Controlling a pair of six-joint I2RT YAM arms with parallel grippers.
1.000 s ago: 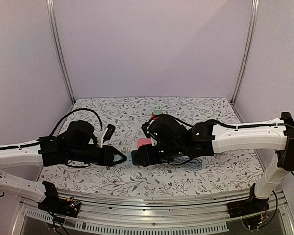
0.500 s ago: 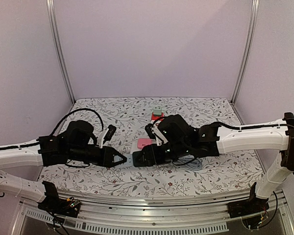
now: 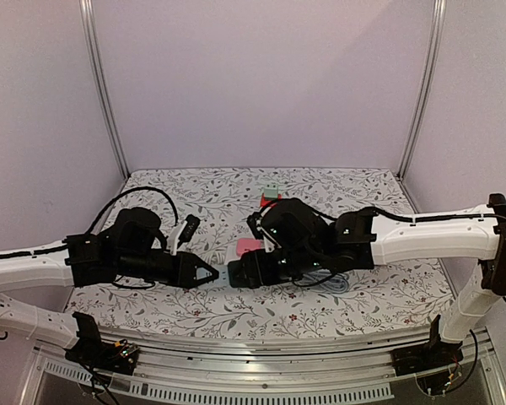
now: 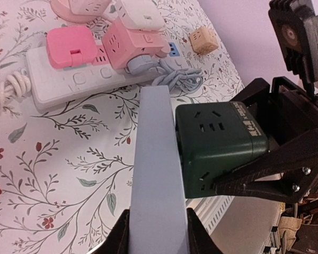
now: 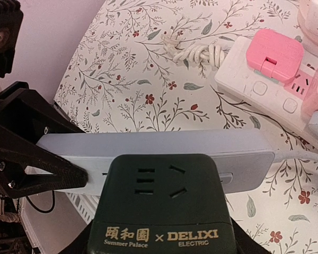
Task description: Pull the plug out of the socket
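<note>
**Item 1. Green cube plug adapter** [image 5: 164,196]: dark green, with socket holes on its visible faces and printed "Summer Palace × DELIXI ELECTRIC". It sits flush against the socket face of item 2, with no gap showing. It is over the near-middle of the table, between the two arms.

**Item 2. Grey power strip** [image 4: 156,159]: a long pale grey-blue bar, lifted clear of the cloth.

**Item 3. Right gripper** [image 3: 244,272]: jaws partly spread and clamped on opposite sides of the green cube plug adapter.

**Item 4. Left gripper** [image 3: 204,274]: jaws drawn in narrow, pinching the end of the grey power strip across its width.

**Item 5. White power strip** [image 4: 69,84]: lies flat on the cloth beyond the held pair. Plugged into it are a flat pink plug [image 4: 74,46] and a pink cube adapter [image 4: 132,45]. Its white cord [image 5: 196,53] is bundled at one end.

**Item 6. Pale blue cable** [image 4: 180,79]: loosely looped beside the white power strip.

**Item 7. Small beige cube** [image 4: 203,41]: stands alone, farther back.

**Item 8. Floral tablecloth** [image 4: 69,159]: white with grey leaves and red flowers.
</note>
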